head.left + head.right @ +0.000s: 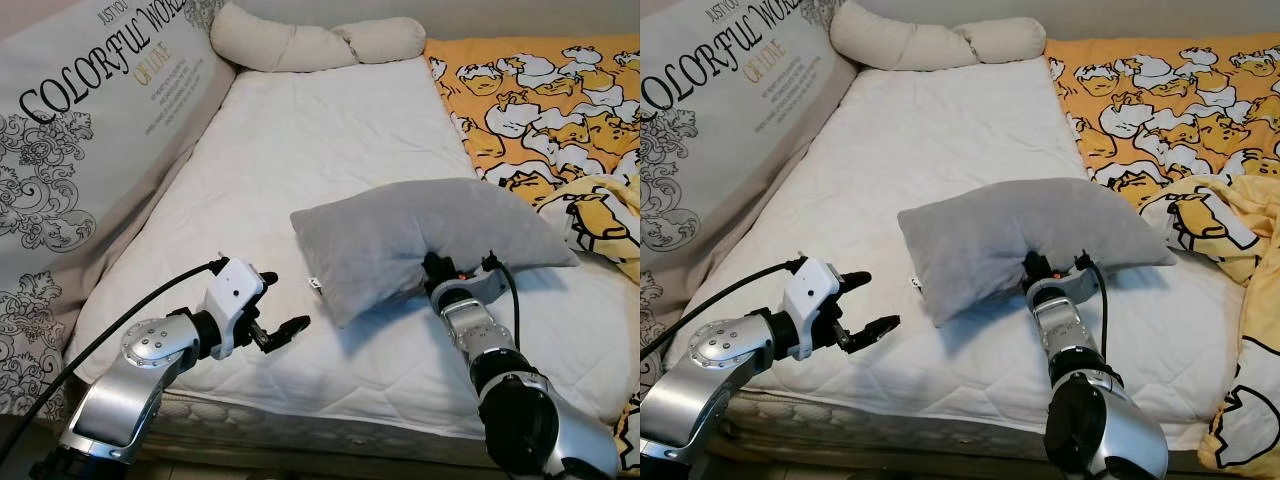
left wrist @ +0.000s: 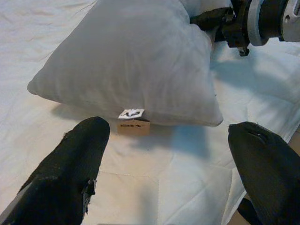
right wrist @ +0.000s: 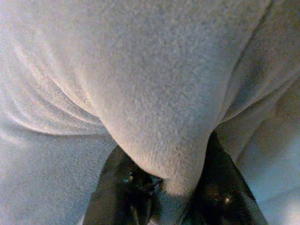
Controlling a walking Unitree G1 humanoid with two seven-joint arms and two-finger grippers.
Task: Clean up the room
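At the upper left of the frame, a large leaning cushion (image 1: 90,130) is showing printed lettering: "JUST YOU" in small type, "COLORFUL WORLD" in big black capitals cut by the frame edge, and "OF LOVE" in gold beneath. Smaller lines below are sitting too fine to read. The grey pillow's tag (image 2: 132,114) is carrying an illegible mark.

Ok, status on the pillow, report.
Right gripper shut on grey pillow, near edge pinched. Left gripper open, short of its tagged corner. Pillow on mattress; nothing in the way.
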